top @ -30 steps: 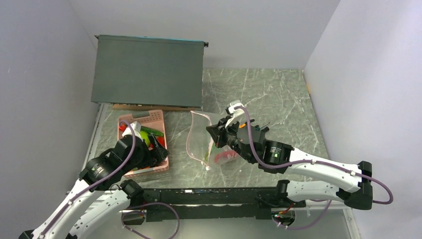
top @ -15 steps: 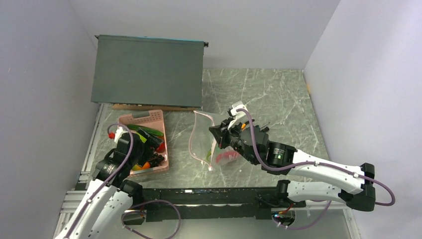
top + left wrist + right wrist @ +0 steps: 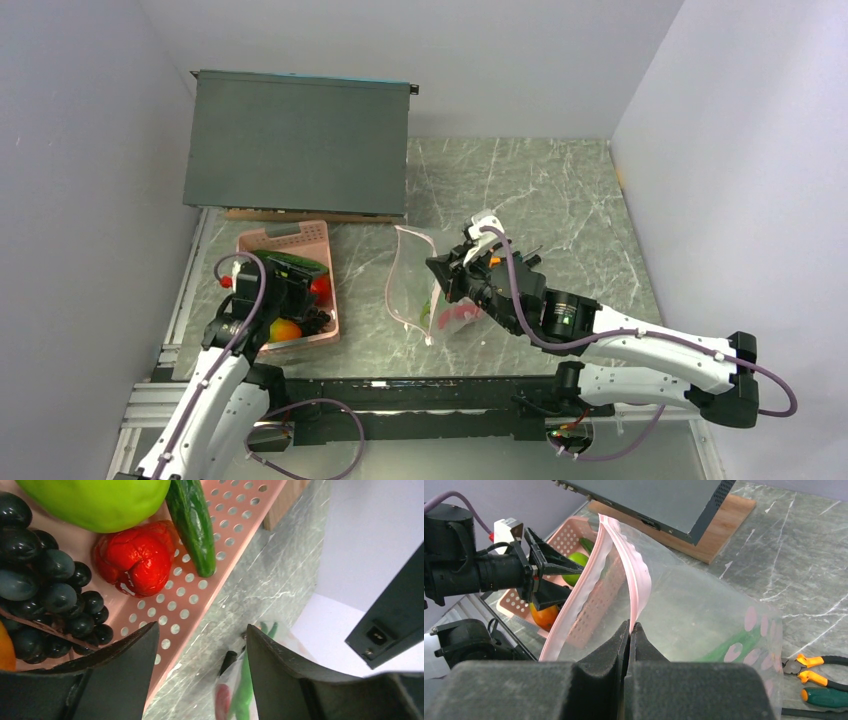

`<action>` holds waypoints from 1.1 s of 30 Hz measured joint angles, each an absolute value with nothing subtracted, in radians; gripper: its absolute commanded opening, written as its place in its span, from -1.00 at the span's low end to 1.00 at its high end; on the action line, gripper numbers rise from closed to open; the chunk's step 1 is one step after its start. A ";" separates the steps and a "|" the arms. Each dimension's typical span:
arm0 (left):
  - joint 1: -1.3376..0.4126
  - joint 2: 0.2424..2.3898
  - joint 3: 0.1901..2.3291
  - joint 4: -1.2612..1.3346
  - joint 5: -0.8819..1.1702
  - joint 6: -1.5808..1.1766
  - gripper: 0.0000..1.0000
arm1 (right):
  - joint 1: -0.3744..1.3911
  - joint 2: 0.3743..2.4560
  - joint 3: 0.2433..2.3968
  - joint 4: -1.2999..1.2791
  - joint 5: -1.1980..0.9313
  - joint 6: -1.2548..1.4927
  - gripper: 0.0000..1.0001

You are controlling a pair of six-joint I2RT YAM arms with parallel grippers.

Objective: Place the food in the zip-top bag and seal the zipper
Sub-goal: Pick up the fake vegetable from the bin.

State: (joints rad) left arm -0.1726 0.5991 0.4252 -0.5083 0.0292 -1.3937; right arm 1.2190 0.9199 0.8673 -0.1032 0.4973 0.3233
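As the right gripper [image 3: 630, 626] pinches the zipper [image 3: 640, 580], the left gripper [image 3: 202, 647] gapes.

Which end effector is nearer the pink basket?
Left. The left end effector hangs open right above the pink basket; the right end effector is shut on the zipper, off to the basket's right.

— What is found at the far left of the marbled table [image 3: 540, 180]?
— A dark grey box [image 3: 298, 140] is set on a wooden board [image 3: 300, 214].
— And nearer?
— A pink perforated basket [image 3: 285, 238] is placed just in front of that board. Pliers [image 3: 811, 676] with orange and black handles are laid flat on the table, well apart from the basket.
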 measured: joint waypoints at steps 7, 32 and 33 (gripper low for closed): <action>-0.171 0.582 0.423 -0.480 -0.029 -1.499 0.07 | 1.219 0.939 0.864 -0.084 0.496 0.313 -1.00; -0.177 0.838 0.387 -0.260 -0.160 -1.572 0.12 | 1.219 0.942 0.858 -0.073 0.432 0.326 -1.00; -0.180 0.855 0.387 -0.249 -0.167 -1.575 0.12 | 1.219 0.942 0.857 -0.073 0.432 0.326 -1.00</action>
